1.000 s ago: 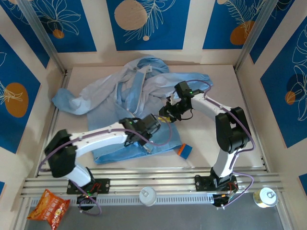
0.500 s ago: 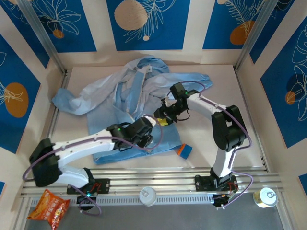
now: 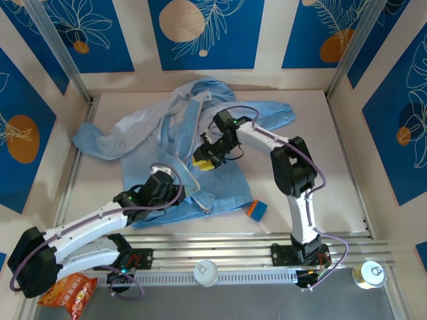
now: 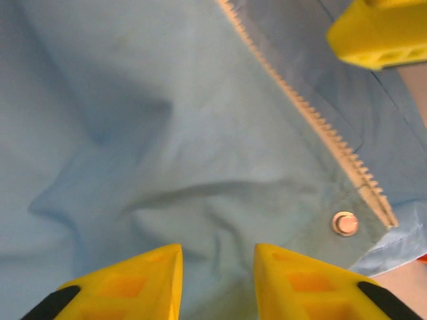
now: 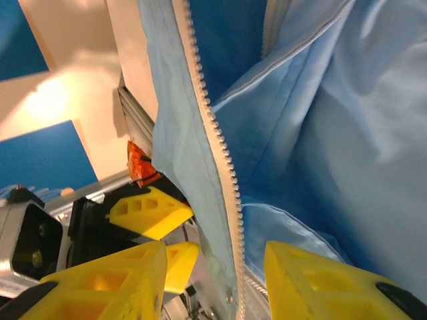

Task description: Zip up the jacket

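The light-blue jacket (image 3: 227,183) lies rumpled and spread across the table, its hood toward the back wall. Its pale zipper (image 4: 300,107) runs diagonally over the fabric and ends by a metal snap (image 4: 345,223). My left gripper (image 3: 180,185) hovers low over the jacket's lower front. In its wrist view the left gripper (image 4: 217,250) is open, with a small fabric crease under the gap. My right gripper (image 3: 202,162) is just beyond it, over the front opening. The right gripper (image 5: 215,247) is open, and the raised zipper edge (image 5: 213,127) passes between its fingers.
A small orange-and-blue object (image 3: 257,210) lies on the table by the jacket's hem. A snack bag (image 3: 67,287) and two cans (image 3: 205,272) (image 3: 370,273) sit in front of the metal rail (image 3: 220,253). Walls enclose the table on three sides.
The left arm has drawn back toward the near left, so its gripper sits lower on the jacket. The right gripper has slid left along the front opening and is now close to the left one.
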Robot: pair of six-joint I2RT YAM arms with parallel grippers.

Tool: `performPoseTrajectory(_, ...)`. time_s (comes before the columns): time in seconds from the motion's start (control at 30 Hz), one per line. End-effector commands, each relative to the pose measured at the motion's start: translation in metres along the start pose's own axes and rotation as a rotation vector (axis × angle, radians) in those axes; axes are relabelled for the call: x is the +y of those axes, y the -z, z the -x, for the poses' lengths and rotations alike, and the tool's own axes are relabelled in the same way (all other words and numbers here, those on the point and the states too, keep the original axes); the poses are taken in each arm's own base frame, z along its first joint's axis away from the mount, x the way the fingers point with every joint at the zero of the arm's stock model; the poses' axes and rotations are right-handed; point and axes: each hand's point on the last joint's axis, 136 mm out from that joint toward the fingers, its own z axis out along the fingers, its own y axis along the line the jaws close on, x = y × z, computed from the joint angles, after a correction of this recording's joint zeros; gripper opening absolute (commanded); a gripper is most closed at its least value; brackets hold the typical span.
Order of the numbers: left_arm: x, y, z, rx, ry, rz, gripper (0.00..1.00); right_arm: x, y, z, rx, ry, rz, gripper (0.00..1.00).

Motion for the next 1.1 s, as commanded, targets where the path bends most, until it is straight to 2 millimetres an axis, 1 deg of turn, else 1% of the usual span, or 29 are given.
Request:
performPoseTrajectory(0.0, -0.001, 0.002, 0.001, -0.02, 0.109, -0.044, 0.31, 0.013, -0.011, -0.016, 0.078, 0.012, 0.013, 0.43)
performPoseTrajectory(0.2, 0.008, 0.005, -0.003, -0.018, 0.124, -0.028, 0.31, 0.011, -0.033, -0.025, 0.156, 0.006, -0.007, 0.43)
performPoseTrajectory(0.3, 0.009, 0.007, -0.003, -0.021, 0.123, -0.026, 0.31, 0.002, -0.036, -0.024, 0.148, 0.01, -0.06, 0.43)
performPoseTrajectory(0.57, 0.012, 0.012, -0.005, -0.017, 0.122, -0.019, 0.32, 0.0, -0.04, -0.027, 0.148, 0.01, -0.081, 0.42)
performPoseTrajectory(0.6, 0.012, 0.013, -0.005, -0.017, 0.121, -0.019, 0.32, 0.001, -0.04, -0.027, 0.147, 0.013, -0.077, 0.38)
performPoseTrajectory(0.67, 0.011, 0.015, -0.004, -0.016, 0.124, -0.018, 0.32, 0.006, -0.041, -0.027, 0.138, 0.025, -0.068, 0.23)
performPoseTrajectory(0.7, 0.01, 0.017, -0.003, -0.016, 0.124, -0.02, 0.33, 0.009, -0.041, -0.026, 0.136, 0.032, -0.06, 0.19)
performPoseTrajectory(0.73, 0.009, 0.019, -0.001, -0.018, 0.125, -0.021, 0.35, 0.013, -0.04, -0.027, 0.136, 0.036, -0.052, 0.19)
performPoseTrajectory(0.77, 0.009, 0.022, 0.0, -0.021, 0.126, -0.019, 0.37, 0.016, -0.041, -0.027, 0.139, 0.04, -0.045, 0.2)
performPoseTrajectory(0.87, 0.012, 0.032, 0.005, -0.035, 0.141, -0.005, 0.4, 0.02, -0.042, -0.028, 0.147, 0.048, -0.041, 0.32)
performPoseTrajectory(0.93, 0.012, 0.037, 0.008, -0.046, 0.156, -0.014, 0.41, 0.02, -0.044, -0.03, 0.158, 0.05, -0.04, 0.33)
performPoseTrajectory(0.97, 0.012, 0.039, 0.009, -0.05, 0.165, -0.021, 0.42, 0.019, -0.046, -0.032, 0.166, 0.047, -0.043, 0.3)
performPoseTrajectory(1.07, 0.007, 0.045, 0.013, -0.065, 0.17, -0.062, 0.46, 0.018, -0.048, -0.035, 0.171, 0.031, -0.052, 0.05)
